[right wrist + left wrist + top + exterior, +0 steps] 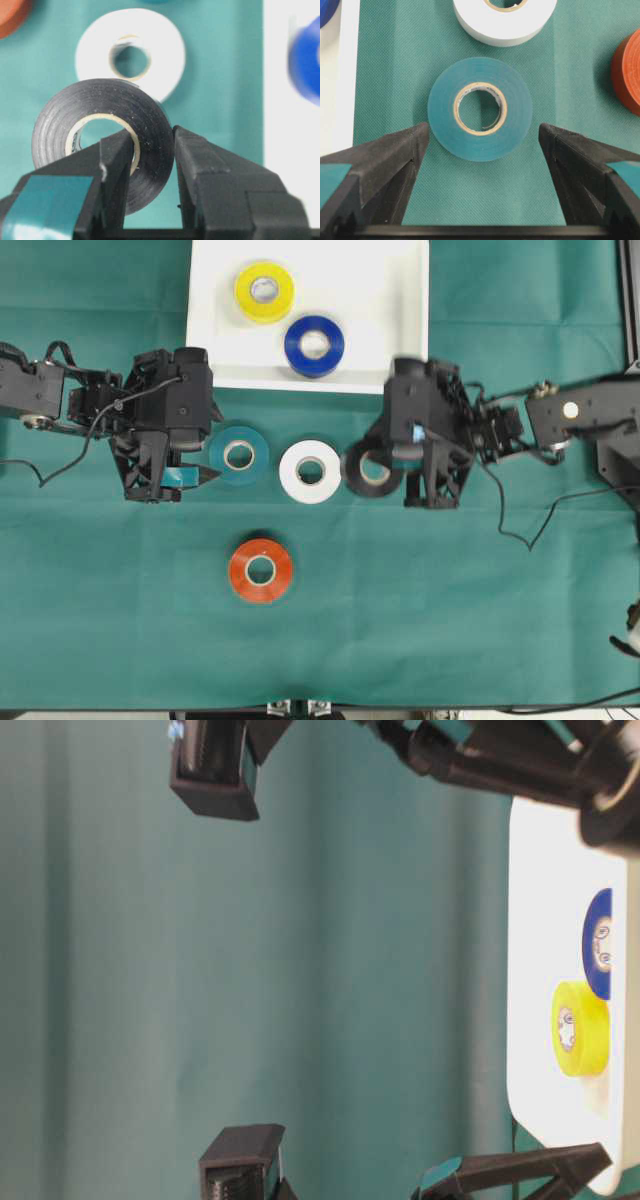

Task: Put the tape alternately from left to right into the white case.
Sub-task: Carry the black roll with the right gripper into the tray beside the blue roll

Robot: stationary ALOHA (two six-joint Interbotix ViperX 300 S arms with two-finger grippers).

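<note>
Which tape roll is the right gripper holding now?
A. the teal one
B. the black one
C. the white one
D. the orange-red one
B: the right gripper is shut on the wall of the black roll, one finger inside its core, one outside.

Left pincer point(480, 145) agape; right pincer point(152, 150) clamped

blue roll point(306, 60) blurred — orange-red roll point(627, 70) cropped

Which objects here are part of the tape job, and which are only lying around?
Part of the job:
yellow roll and blue roll, inside the white case
teal roll, white roll, orange-red roll
black roll, held by the right gripper

Lying around:
green cloth
cables
</note>
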